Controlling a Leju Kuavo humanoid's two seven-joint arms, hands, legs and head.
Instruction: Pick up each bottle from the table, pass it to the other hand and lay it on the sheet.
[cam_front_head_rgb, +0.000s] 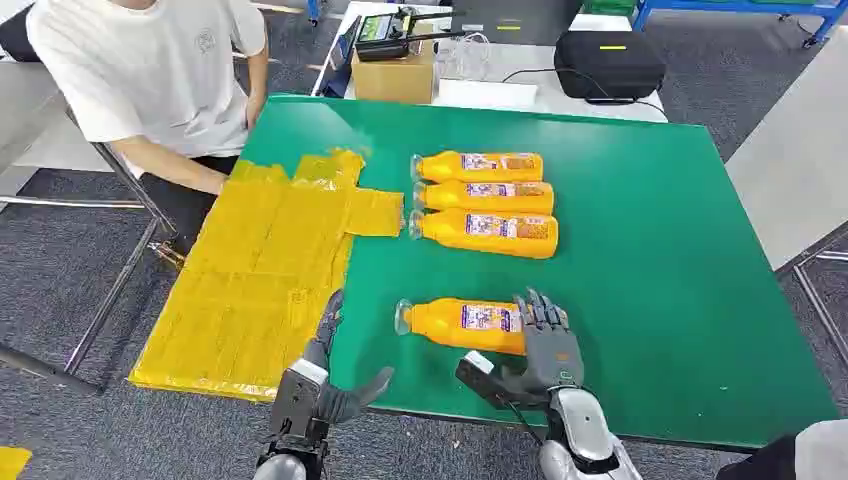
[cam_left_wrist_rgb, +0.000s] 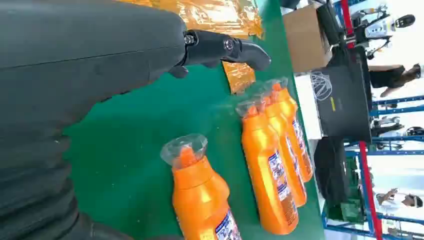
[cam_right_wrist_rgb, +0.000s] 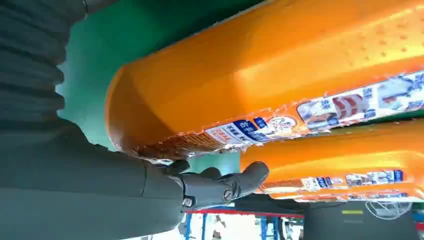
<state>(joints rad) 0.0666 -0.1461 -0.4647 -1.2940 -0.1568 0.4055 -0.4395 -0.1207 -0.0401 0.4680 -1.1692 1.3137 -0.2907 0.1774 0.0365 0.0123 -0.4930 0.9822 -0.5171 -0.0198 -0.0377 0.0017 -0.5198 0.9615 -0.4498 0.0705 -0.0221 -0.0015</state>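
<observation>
Bottle lying alone on the green worktop (cam_front_head_rgb: 640, 300), with the right hand at its base.

Right hand (cam_front_head_rgb: 545, 345) rests at the base end of the near bottle (cam_front_head_rgb: 462, 323), fingers spread over its base and thumb apart on the side nearer the robot; I cannot tell if it really grips the bottle. This bottle lies on its side, cap pointing toward the yellow sheet (cam_front_head_rgb: 262, 270). Left hand (cam_front_head_rgb: 325, 385) is open and holds nothing, close to the near edge of the sheet and apart from the bottle's cap. Three other bottles (cam_front_head_rgb: 485, 203) lie side by side farther from the robot than the near bottle, caps just beside the sheet's corner. A person in a white shirt (cam_front_head_rgb: 150, 65) sits beyond the sheet.
</observation>
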